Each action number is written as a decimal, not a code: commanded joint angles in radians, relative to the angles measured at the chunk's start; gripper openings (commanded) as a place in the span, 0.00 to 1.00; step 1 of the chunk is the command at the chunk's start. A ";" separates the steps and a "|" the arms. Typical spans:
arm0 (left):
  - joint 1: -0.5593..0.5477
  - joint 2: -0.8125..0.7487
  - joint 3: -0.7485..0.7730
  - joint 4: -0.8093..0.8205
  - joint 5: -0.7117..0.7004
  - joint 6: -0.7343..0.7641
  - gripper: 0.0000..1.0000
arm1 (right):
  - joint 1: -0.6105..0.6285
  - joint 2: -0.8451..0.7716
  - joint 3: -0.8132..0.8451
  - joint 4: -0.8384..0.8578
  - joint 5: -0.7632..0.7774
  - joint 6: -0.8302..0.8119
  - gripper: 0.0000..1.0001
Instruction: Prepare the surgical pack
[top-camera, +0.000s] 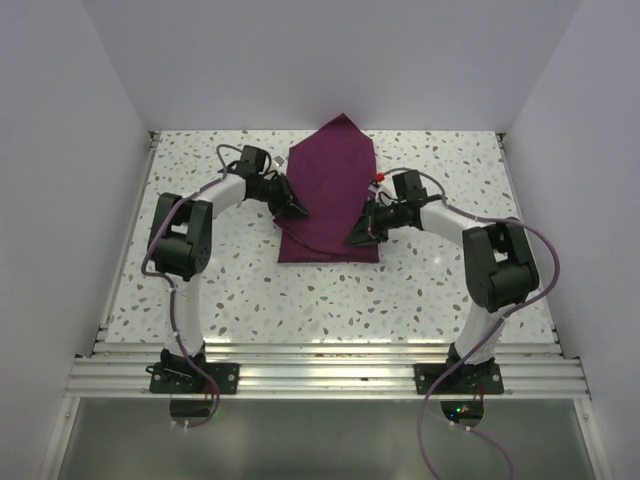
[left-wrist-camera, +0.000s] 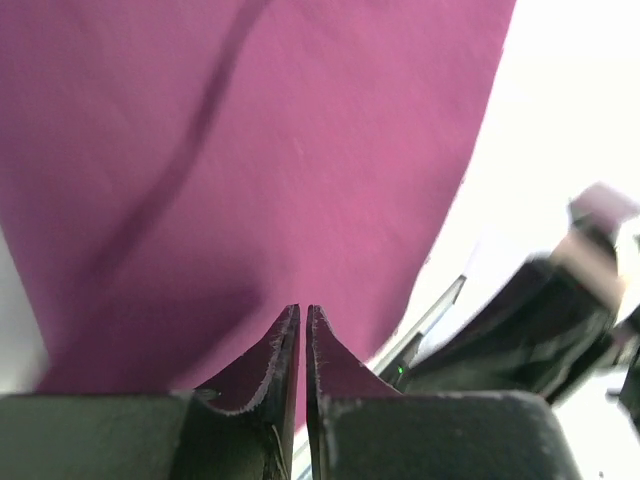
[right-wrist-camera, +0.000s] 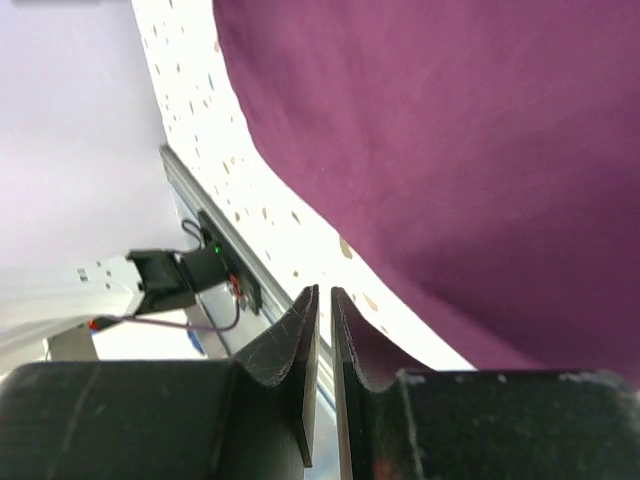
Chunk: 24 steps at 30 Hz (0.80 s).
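The surgical pack (top-camera: 330, 190) is a plum-purple cloth folded into an oblong bundle, with a pointed flap toward the back wall. It lies in the middle of the speckled table (top-camera: 420, 290). My left gripper (top-camera: 298, 210) hovers over the bundle's left edge. In the left wrist view the gripper (left-wrist-camera: 303, 310) is shut, with only a thin slit and nothing in it, and the purple cloth (left-wrist-camera: 260, 150) lies beneath. My right gripper (top-camera: 355, 240) sits at the bundle's near right corner. In its own view the gripper (right-wrist-camera: 324, 292) is shut on nothing, beside the cloth's edge (right-wrist-camera: 450, 150).
White walls enclose the table on three sides. An aluminium rail (top-camera: 320, 375) runs along the near edge and carries both arm bases. A small red part (top-camera: 379, 179) shows by the right wrist. The right arm (left-wrist-camera: 540, 330) shows blurred in the left wrist view.
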 joint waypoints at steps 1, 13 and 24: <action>-0.022 -0.152 -0.078 0.027 0.012 0.006 0.11 | -0.055 -0.007 0.062 -0.053 -0.011 -0.042 0.13; -0.110 -0.176 -0.305 0.127 -0.004 0.000 0.10 | -0.148 0.012 -0.118 -0.006 0.027 -0.050 0.11; -0.108 -0.235 -0.290 0.031 -0.048 0.070 0.09 | -0.158 -0.010 0.055 0.038 0.074 0.016 0.11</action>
